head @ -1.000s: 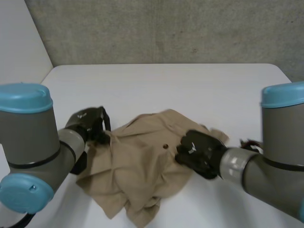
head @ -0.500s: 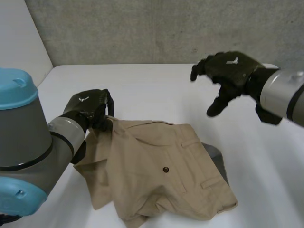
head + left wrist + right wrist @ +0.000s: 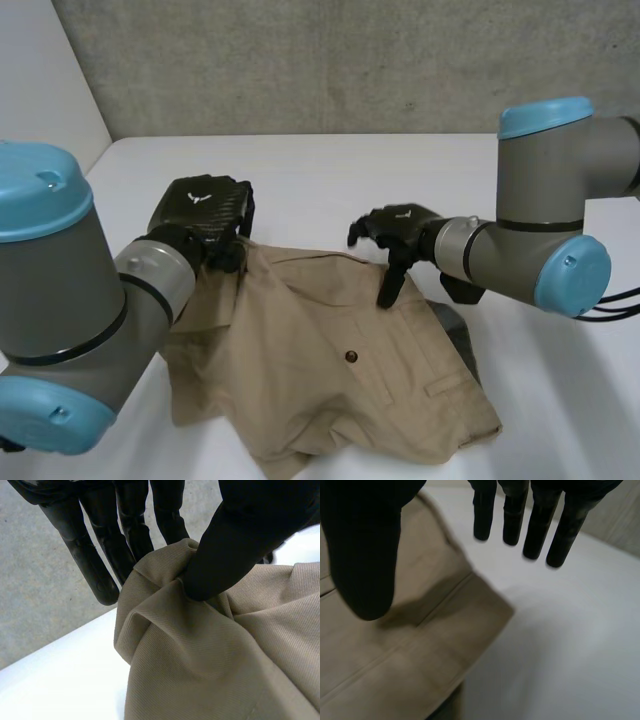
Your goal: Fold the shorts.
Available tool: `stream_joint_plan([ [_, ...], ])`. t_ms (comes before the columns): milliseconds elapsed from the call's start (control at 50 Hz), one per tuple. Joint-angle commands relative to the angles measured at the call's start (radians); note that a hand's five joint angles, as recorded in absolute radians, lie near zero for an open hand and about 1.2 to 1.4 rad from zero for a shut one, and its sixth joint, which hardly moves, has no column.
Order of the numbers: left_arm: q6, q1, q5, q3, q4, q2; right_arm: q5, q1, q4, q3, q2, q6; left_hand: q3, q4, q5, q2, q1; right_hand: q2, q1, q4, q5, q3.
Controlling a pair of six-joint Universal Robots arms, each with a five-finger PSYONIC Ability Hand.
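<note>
The tan shorts [image 3: 330,355] lie spread and rumpled on the white table [image 3: 330,175], with a dark button near their middle. My left hand [image 3: 200,212] is at their far left corner. In the left wrist view its thumb [image 3: 240,535] presses a bunched fold of the shorts [image 3: 210,650] against the fingers [image 3: 100,555], so it is shut on the cloth. My right hand [image 3: 400,225] hovers open at the far edge of the shorts, thumb pointing down at the waistband. In the right wrist view its straight fingers [image 3: 537,525] stand over the bare table [image 3: 570,630], beside a corner of the shorts [image 3: 395,655].
A dark grey patch [image 3: 455,335] peeks out from under the right edge of the shorts. A grey wall [image 3: 330,60] rises behind the table's far edge. Bare table lies beyond and to the right of the shorts.
My right hand has come down from high at the far right to the far edge of the shorts. The left hand keeps its hold on the corner and has lifted it a little.
</note>
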Motion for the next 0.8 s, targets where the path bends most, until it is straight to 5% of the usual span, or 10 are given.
stream_joint_plan([
  [20, 0.071, 0.005, 0.001, 0.064, 0.032, -0.077, -0.004, 0.001, 0.066, -0.091, 0.046, -0.003, 0.157, 0.167, 0.17, 0.165, 0.188, 0.981, 1.081, 1.05, 1.047, 1.058],
  [160, 0.198, 0.014, 0.065, 0.211, 0.068, -0.178, 0.042, 0.001, -0.088, -0.198, 0.018, -0.045, 0.16, 0.17, 0.173, 0.167, 0.191, 1.028, 1.128, 1.097, 1.093, 1.104],
  [280, 0.358, 0.04, 0.119, 0.463, 0.27, -0.207, 0.244, 0.016, -0.585, -0.159, -0.172, -0.129, 0.25, 0.261, 0.264, 0.258, 0.282, 1.028, 1.128, 1.097, 1.093, 1.104],
  [400, 0.377, 0.044, 0.091, 0.555, 0.551, -0.157, 0.266, 0.023, -0.956, -0.048, -0.329, -0.164, 0.262, 0.273, 0.275, 0.27, 0.293, 1.028, 1.128, 1.097, 1.093, 1.104],
  [540, 0.352, 0.041, 0.076, 0.411, 0.685, 0.012, 0.26, 0.023, -0.94, 0.013, -0.387, -0.167, 0.262, 0.273, 0.275, 0.27, 0.293, 1.028, 1.128, 1.097, 1.093, 1.104],
  [800, 0.265, 0.051, 0.077, -0.068, 0.681, -0.005, 0.238, 0.023, -0.824, 0.392, -0.399, -0.173, 0.201, 0.212, 0.214, 0.209, 0.232, 1.028, 1.128, 1.097, 1.093, 1.104],
])
